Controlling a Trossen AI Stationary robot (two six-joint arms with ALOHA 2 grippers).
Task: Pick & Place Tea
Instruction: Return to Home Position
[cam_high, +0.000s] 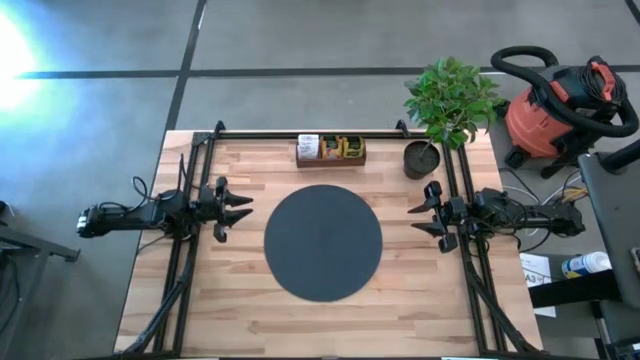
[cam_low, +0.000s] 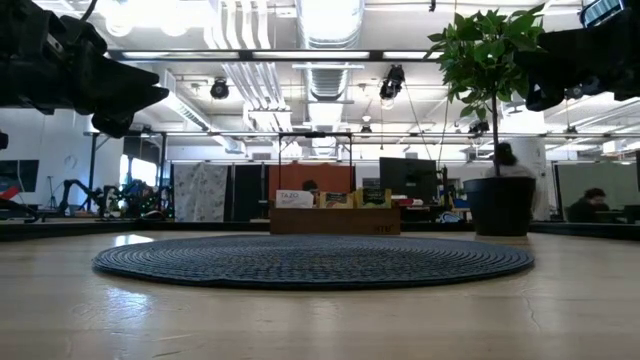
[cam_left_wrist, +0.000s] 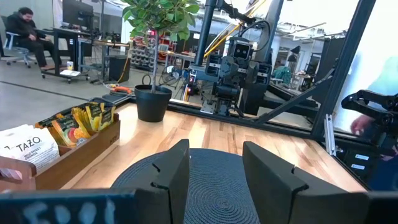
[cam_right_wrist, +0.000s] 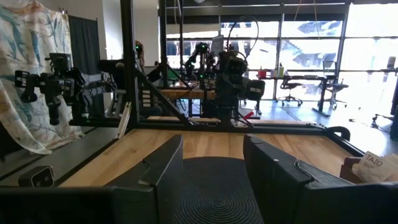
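Hovering either side of the disc (cam_high: 323, 242) — left gripper (cam_high: 247, 208) and right gripper (cam_high: 412, 218), both spread open, empty — tea (cam_high: 346, 147) in tray (cam_high: 331, 161)

Robotics lab: ceiling ducts (cam_low: 325, 30), office desks (cam_left_wrist: 68, 34), other robot rigs (cam_right_wrist: 56, 84).

The tea packets (cam_high: 341, 147) are too small to count.
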